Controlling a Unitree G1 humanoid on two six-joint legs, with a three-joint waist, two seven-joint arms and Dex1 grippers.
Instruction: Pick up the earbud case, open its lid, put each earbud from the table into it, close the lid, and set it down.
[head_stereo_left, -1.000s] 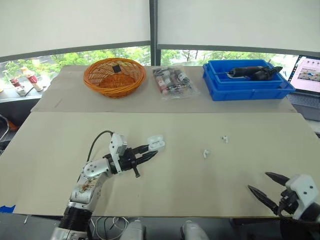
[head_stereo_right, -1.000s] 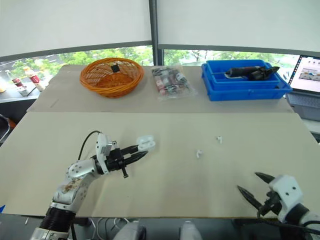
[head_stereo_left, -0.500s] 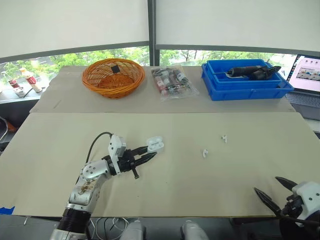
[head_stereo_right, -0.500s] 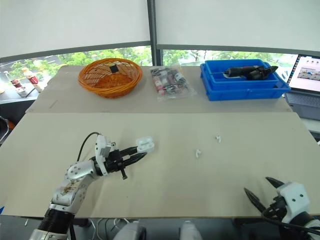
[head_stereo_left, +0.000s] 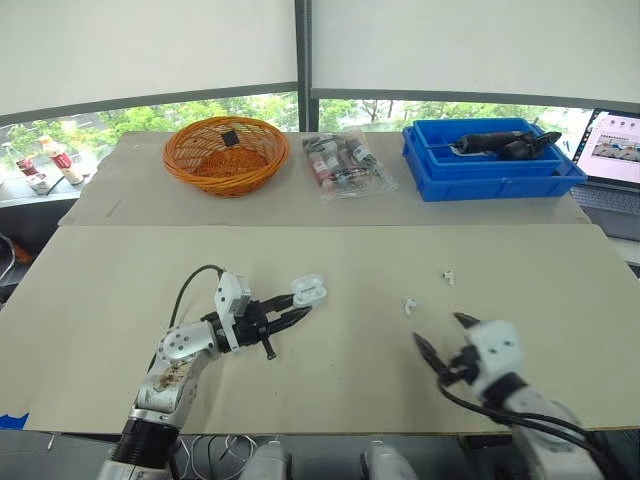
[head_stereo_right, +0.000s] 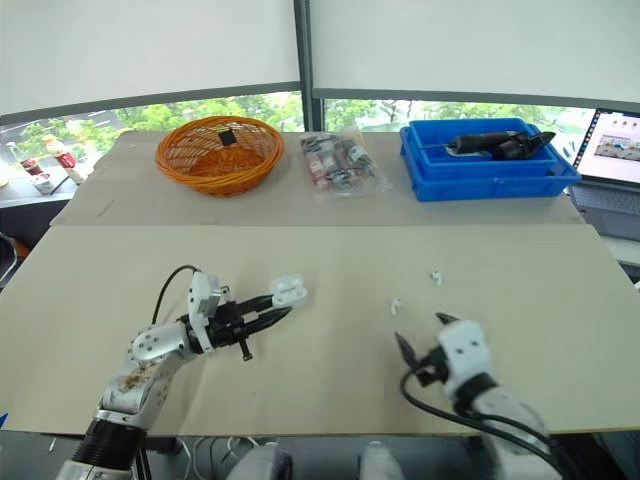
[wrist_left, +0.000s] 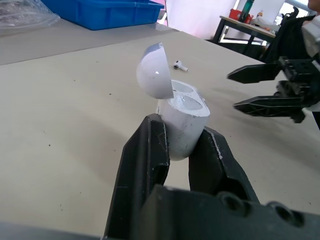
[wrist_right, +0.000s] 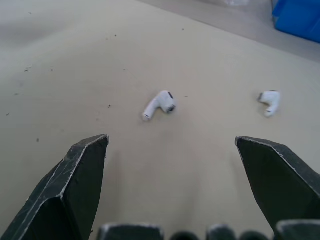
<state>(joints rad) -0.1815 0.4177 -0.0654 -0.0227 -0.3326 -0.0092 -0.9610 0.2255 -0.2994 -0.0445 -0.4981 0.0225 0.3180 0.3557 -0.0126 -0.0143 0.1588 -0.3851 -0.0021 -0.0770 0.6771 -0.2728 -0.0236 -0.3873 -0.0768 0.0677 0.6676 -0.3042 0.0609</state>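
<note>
Beige board covered the table (head_stereo_left: 120, 280) where both arms worked. At its near middle the left gripper (head_stereo_left: 293, 308) was clamped on the white earbud case (wrist_left: 182, 117), the two black fingers pinching the lower body while the domed lid (wrist_left: 155, 70) stood tipped back, leaving both sockets bare and facing up. To the robot's right, the right gripper (wrist_right: 170, 141) hovered low over the board with its fingers spread wide and nothing between them. Just ahead of it lay the nearer earbud (wrist_right: 160, 104) on its side, and the second earbud (wrist_right: 269, 100) lay a little farther off, apart from the first. Along the far side of the table sat an orange wicker basket (head_stereo_left: 229, 152), a clear bag of packets (head_stereo_left: 346, 164) and a blue bin (head_stereo_left: 494, 160).
</note>
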